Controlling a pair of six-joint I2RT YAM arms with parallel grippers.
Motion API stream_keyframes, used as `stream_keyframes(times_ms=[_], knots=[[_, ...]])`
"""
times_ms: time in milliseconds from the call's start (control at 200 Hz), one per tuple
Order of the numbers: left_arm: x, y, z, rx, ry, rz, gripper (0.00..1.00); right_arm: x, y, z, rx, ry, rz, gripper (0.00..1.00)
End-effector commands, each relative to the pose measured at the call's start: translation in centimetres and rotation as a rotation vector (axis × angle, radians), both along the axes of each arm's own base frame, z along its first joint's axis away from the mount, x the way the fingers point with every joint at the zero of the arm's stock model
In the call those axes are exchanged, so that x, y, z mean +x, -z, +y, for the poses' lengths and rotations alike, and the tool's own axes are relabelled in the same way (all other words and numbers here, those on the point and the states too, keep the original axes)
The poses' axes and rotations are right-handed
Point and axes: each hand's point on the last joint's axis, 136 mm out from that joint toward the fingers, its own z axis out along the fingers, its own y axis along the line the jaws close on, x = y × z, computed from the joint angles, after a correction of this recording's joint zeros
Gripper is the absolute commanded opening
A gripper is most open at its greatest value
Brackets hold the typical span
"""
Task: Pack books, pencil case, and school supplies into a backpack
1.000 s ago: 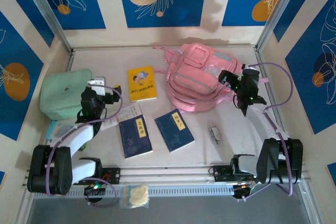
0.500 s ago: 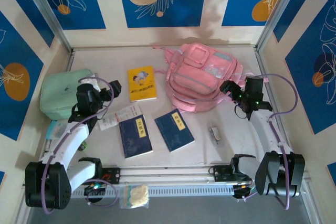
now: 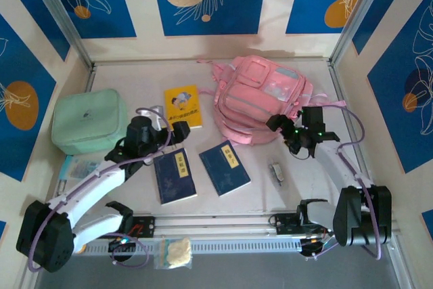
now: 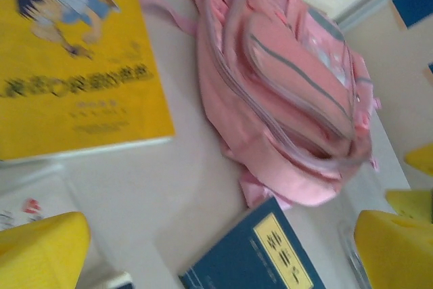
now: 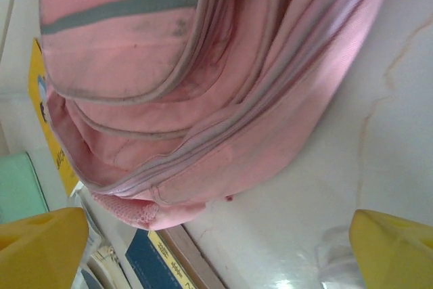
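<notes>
Well, the pink backpack is the largest thing on the table. It lies at the far right with its front pockets facing up. The mint-green zip case sits at the far left, well apart from the bag.

My left gripper hovers left of centre, between the yellow book and the left navy book. Its yellow fingers are spread wide with nothing between them. My right gripper sits just beside the backpack's near right edge, pointing left. Its jaws also stand wide and empty, and from that wrist the backpack looms close above the bare tabletop.

The yellow book lies just left of the bag, further back than the other two. The two navy books lie side by side in the near middle, the right navy book close to the bag's near edge.

The translucent teal pencil case lies near the mint case's front edge, partly under my left arm. The small grey-white oblong item rests alone at the near right, just right of the right navy book.
</notes>
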Motion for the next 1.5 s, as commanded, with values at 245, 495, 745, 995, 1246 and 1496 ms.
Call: stream_keyframes(times_ms=[245, 495, 745, 995, 1246, 1496], knots=[[-0.7, 0.1, -6.2, -0.045, 0.101, -0.011, 0.99, 4.4, 0.5, 3.9, 0.012, -0.069, -0.032, 0.92], [0.2, 0.9, -5.4, 0.050, 0.061, -0.019, 0.99, 7.7, -0.2, 10.7, 0.021, -0.126, -0.095, 0.91], [1.0, -0.8, -5.5, 0.053, 0.037, -0.030, 0.99, 7.1, -3.0, 15.3, 0.039, -0.246, -0.159, 0.95], [1.1, -0.5, -9.6, -0.043, 0.102, 0.023, 0.99, 5.0, -2.4, 4.6, -0.022, -0.087, -0.068, 0.96], [1.1, 0.6, -16.1, -0.066, 0.216, 0.038, 0.99, 7.8, -0.1, -5.0, -0.019, 0.103, 0.017, 0.88], [2.7, 2.2, -18.6, -0.048, 0.224, 0.048, 0.99, 12.0, 2.3, -6.8, 0.048, 0.131, 0.045, 0.79]])
